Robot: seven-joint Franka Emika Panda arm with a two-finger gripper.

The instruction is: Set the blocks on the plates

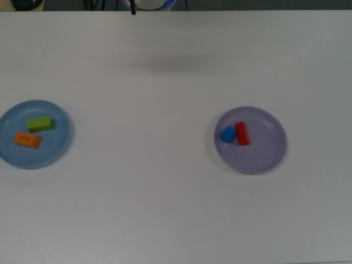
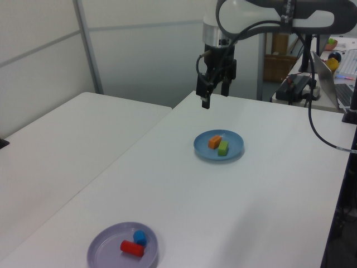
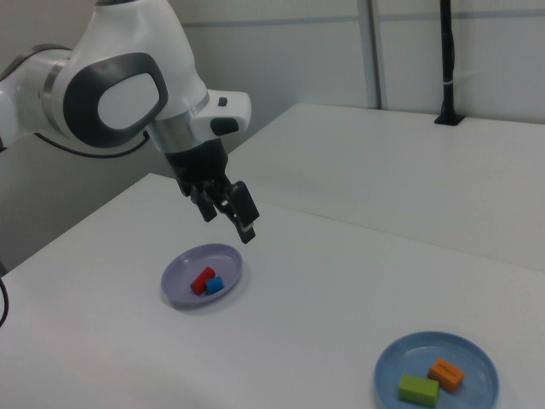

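Gripper (image 2: pixel 212 96) hangs in the air above the white table (image 1: pixel 165 209), fingers apart, holding nothing. Taking the light blue plate (image 1: pixel 58 148) as reference: green block (image 1: pixel 40 124) and orange block (image 1: pixel 27 139) both lie on it, side by side. Lavender plate (image 1: pixel 264 154) sits well apart from it, toward the top view's right, carrying the red block (image 1: pixel 242 133) with the blue cube (image 1: pixel 227 134) touching it. In the left view the gripper is straight above the blue plate, clear of it.
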